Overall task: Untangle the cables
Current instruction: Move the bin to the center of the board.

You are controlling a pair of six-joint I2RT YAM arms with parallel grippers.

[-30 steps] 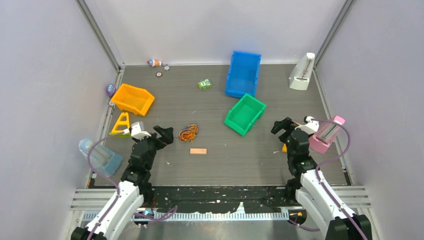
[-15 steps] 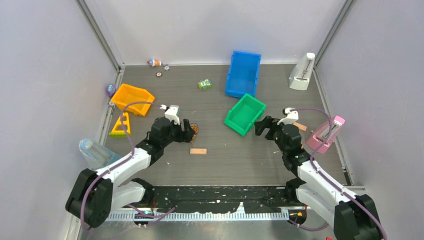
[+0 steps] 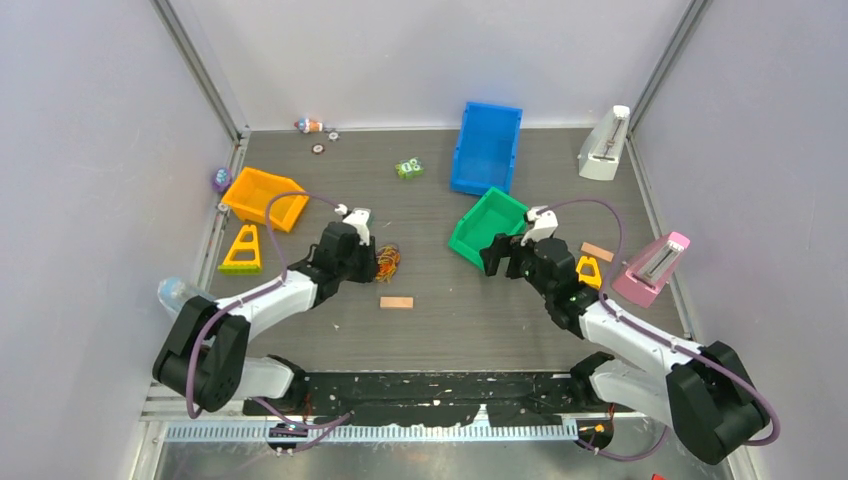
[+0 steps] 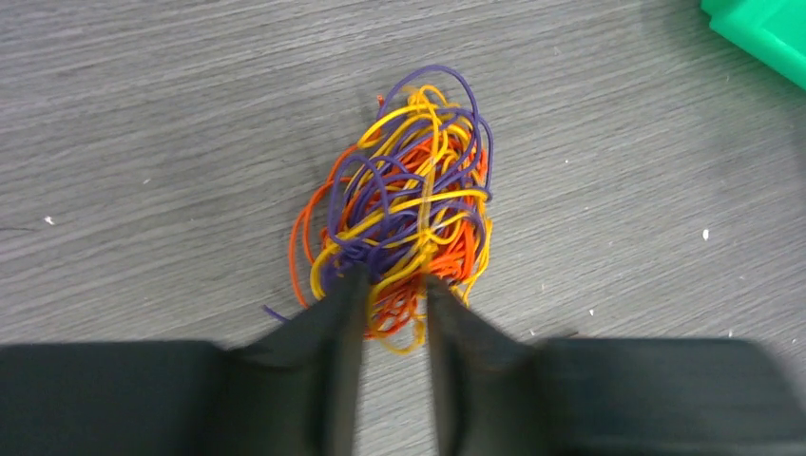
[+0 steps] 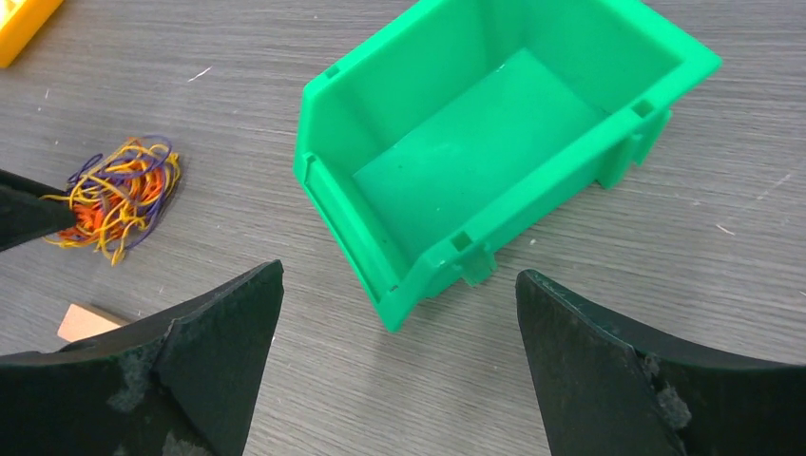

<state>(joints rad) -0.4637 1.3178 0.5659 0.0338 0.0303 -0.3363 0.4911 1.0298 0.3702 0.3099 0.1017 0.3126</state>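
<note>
Left wrist view showed the cables point(image 4: 409, 199) as one knotted orange, yellow and purple clump, green bin point(image 4: 760, 28) at their two o'clock, no strand freed yet, left gripper point(image 4: 392, 283) narrowly apart around near strands, right gripper point(image 5: 399, 275) wide apart.

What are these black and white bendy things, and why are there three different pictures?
They are two robot arms on a table. One picture looks down from above; the other two come from little cameras on each arm's wrist. The left tool has its fingers narrow around the edge of a tangled bunch of cables, orange, yellow and purple; whether it pinches them yet, I cannot tell. The right tool is wide open and holds nothing, near a green bin.
</note>
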